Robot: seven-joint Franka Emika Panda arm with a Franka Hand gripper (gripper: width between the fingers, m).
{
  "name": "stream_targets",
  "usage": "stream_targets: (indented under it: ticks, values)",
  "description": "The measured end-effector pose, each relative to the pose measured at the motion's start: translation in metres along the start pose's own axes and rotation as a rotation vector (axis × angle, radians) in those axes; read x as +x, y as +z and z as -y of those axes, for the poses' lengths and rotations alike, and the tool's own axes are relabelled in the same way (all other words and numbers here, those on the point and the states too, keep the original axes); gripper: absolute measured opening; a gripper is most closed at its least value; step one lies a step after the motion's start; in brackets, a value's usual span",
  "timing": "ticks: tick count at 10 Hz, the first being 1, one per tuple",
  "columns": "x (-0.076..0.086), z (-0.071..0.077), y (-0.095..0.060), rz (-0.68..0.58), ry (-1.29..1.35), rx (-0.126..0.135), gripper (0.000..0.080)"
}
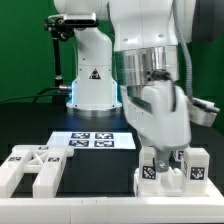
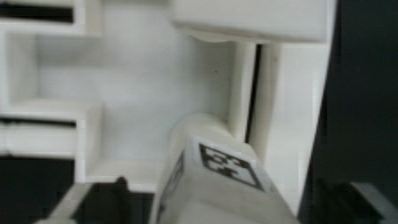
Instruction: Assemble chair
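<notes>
Two tagged white blocky plastic chair parts [image 1: 150,172] are standing at the front of the black table [image 1: 100,178], toward the exterior view's right. The arm's two-finger gripper [image 1: 172,160] is hanging low between them; its fingers are spread. In the wrist view a tagged white plastic bar [image 2: 217,165] is standing upright on a large white notched plastic panel [image 2: 125,90], with a dark slot running alongside. More notched white plastic chair pieces [image 1: 35,168] are lying at the front on the exterior view's left, well apart from the gripper. The thin flat white marker board [image 1: 92,140] is lying behind them, and the white arm base [image 1: 92,85] is standing farther back before a green backdrop [image 1: 20,50].
</notes>
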State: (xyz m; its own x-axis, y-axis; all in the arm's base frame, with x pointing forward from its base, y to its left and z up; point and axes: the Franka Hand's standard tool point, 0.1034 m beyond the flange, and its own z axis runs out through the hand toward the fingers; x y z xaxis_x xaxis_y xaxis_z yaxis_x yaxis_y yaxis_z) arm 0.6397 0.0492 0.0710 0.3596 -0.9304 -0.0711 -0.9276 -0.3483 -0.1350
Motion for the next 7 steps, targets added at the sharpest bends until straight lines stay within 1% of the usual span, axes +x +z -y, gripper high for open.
stream_targets:
  ticks: [1, 2, 5, 6, 7]
  values:
    - [0.0000, -0.0007, -0.0004, 0.004, -0.172, -0.011, 0.0597]
    - [-0.0014, -0.0015, 0.0002, 0.007, -0.291, -0.017, 0.0637]
    - [0.0003, -0.0018, 0.0000, 0.005, -0.509, -0.018, 0.0648]
    - [0.0010, 0.0003, -0.0008, -0.017, -0.683, -0.035, 0.0648]
    - [-0.0027, 0.0033, -0.0008, -0.031, -0.796, -0.041, 0.0648]
